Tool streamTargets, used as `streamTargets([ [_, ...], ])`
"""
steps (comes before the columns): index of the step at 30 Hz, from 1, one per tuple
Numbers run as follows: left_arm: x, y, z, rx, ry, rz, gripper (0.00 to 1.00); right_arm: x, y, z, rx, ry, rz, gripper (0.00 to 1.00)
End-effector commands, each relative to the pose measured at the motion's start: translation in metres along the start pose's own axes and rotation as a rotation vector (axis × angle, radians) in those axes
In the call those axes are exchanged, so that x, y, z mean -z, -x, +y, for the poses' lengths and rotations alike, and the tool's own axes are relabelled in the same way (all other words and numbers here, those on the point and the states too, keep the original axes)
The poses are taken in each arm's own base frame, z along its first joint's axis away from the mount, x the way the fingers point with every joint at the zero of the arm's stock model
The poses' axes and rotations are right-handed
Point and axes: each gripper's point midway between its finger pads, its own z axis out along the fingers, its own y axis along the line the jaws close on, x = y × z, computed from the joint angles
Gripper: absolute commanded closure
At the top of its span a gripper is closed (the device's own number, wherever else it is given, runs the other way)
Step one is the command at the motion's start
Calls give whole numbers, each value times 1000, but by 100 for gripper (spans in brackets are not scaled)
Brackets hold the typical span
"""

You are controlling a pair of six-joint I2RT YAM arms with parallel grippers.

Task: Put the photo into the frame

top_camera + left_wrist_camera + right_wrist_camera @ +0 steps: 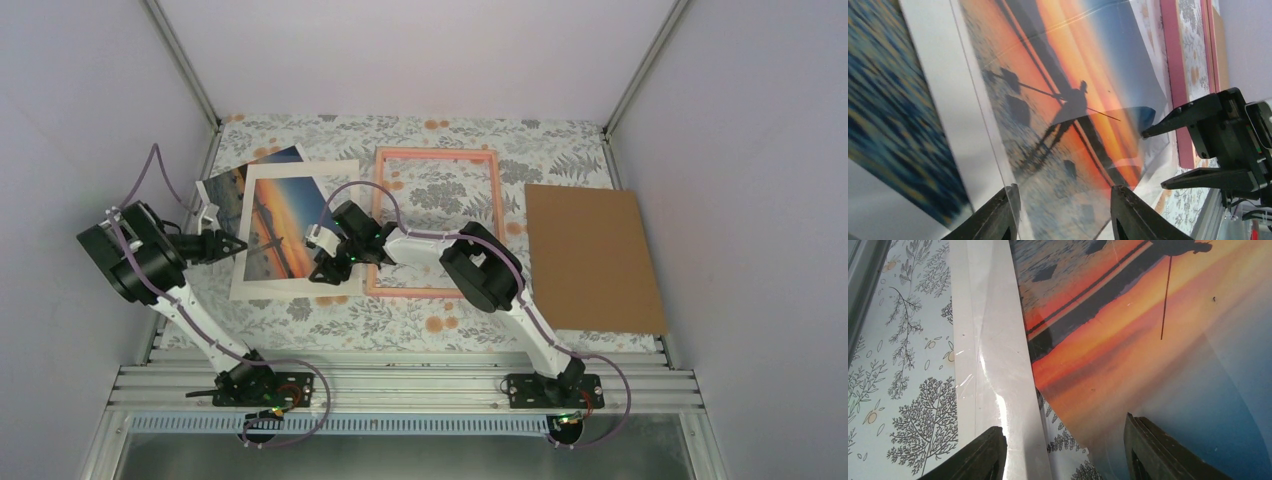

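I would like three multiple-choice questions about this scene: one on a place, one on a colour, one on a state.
1. Seen from above, on which side of the frame does the brown board lie?
A. left
B. right
C. on top of it

2. What colour is the frame?
A. pink
B. black
C. green

3. The frame is:
A. filled
B. empty
C. covered by the brown board

Answers:
1 B, the brown board lies beyond the frame's right rail.
2 A, all four rails are pink.
3 B, the floral cloth shows through its opening.
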Motion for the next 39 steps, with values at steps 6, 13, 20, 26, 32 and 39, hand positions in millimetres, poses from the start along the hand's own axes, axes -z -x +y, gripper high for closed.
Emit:
streamTargets([
  [6, -9, 30, 6, -59, -52, 44, 52, -24, -145, 12, -202, 21, 388, 41],
  [13, -35, 38, -2, -66, -108, 68, 54, -25, -150, 14, -193, 35, 396, 41],
  [20, -42, 64, 0, -79, -94, 73, 64, -24, -152, 16, -172, 46, 402, 41],
  [26, -26, 74, -19, -117, -54, 50, 89, -14, -121, 24, -172, 86, 340, 33],
  [32, 7, 92, -57, -198, 39, -50, 98, 30, -20, 26, -167, 141, 108, 15],
  [39, 55, 125, -130, -284, 31, -189, 98, 120, 54, -3, -217, 177, -144, 8],
])
